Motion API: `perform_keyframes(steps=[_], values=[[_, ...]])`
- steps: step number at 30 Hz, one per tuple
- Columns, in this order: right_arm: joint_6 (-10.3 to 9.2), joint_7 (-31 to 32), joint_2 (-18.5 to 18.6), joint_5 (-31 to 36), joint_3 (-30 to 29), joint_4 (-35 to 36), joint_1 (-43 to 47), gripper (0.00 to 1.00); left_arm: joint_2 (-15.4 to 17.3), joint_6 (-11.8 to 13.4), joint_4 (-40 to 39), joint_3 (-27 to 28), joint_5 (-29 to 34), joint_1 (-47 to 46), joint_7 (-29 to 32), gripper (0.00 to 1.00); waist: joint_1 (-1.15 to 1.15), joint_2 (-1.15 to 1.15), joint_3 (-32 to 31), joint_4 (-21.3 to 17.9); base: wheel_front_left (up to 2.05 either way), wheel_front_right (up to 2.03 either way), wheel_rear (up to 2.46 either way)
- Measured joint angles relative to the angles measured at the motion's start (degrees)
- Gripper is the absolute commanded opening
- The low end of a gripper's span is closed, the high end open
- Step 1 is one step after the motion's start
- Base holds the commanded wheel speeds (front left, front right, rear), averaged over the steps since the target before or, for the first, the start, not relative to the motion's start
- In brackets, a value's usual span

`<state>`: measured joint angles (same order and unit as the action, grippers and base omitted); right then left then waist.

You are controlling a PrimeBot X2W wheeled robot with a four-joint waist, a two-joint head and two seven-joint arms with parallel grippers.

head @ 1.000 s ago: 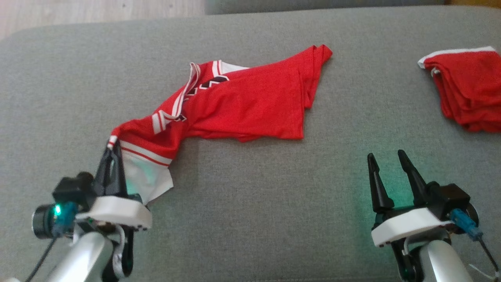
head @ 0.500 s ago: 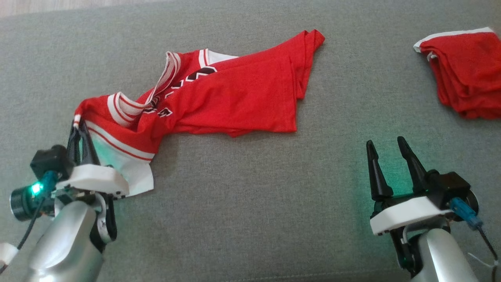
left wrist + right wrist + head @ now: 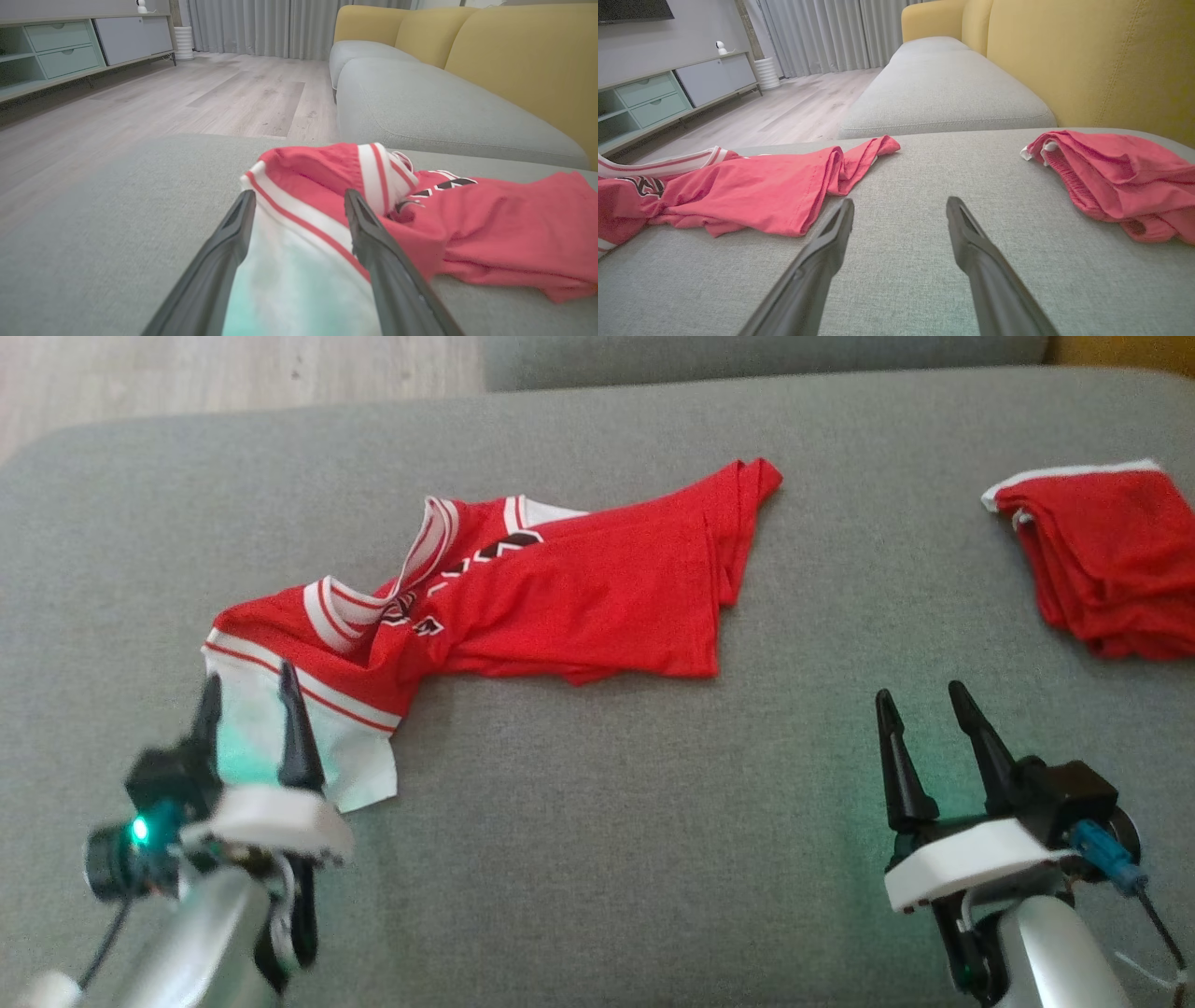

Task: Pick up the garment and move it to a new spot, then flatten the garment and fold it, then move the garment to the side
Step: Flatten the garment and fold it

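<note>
**Entry, listed near to far across the grey cushion [image 3: 607, 821]**

1. Left gripper [image 3: 248, 674], near left part of the cushion: fingers spread and clasping nothing. They straddle the white hem panel [image 3: 359, 775]; we cannot tell whether they touch it.
2. Right gripper [image 3: 920, 691], near right part: fingers spread and empty, over bare fabric.
3. Garment [image 3: 579, 597], middle to left of the cushion: a red jersey, lying bunched and twisted, not flat.
4. Red pile [image 3: 1111, 560], far right corner: a second piece of clothing, loosely folded.
5. Drawer unit [image 3: 60, 46], beyond the cushion, across the floor: drawers shut, contents hidden.

**Step in hand:** we judge the garment to be set down and the flattening about to start.

**Next move calls for:** both grippers taking opposite edges and drawing the cloth smooth.
</note>
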<state>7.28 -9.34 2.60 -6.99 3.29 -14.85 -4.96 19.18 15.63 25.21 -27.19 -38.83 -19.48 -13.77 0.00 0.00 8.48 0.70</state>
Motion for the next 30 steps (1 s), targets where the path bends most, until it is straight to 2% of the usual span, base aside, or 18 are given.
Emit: perform_keyframes(steps=[9,16,26,30], values=[[0.0,0.03,0.0,-0.07,-0.34,-0.42,2.57,1.0,-1.98,0.33,-7.34,-0.92,1.09,10.87,-0.52,1.0,0.0,0.0,-3.84,2.34,0.0,0.0,0.0],[0.0,0.27,0.0,-0.07,0.11,-0.45,3.39,1.0,-4.09,0.48,-9.6,-0.96,2.34,15.9,-0.52,1.0,0.0,0.0,-5.96,4.09,0.0,0.0,0.0],[0.0,1.02,0.0,0.08,1.04,-1.08,3.63,1.0,-5.47,0.0,-11.27,-0.73,4.89,17.61,-0.52,1.0,0.0,0.0,-7.18,5.42,0.0,0.0,0.0],[0.0,2.89,0.0,2.36,1.96,-2.76,2.63,1.0,-5.88,-0.51,-12.15,-0.74,6.06,17.52,-0.53,1.0,0.0,0.0,-6.72,7.11,0.0,0.0,0.0]])
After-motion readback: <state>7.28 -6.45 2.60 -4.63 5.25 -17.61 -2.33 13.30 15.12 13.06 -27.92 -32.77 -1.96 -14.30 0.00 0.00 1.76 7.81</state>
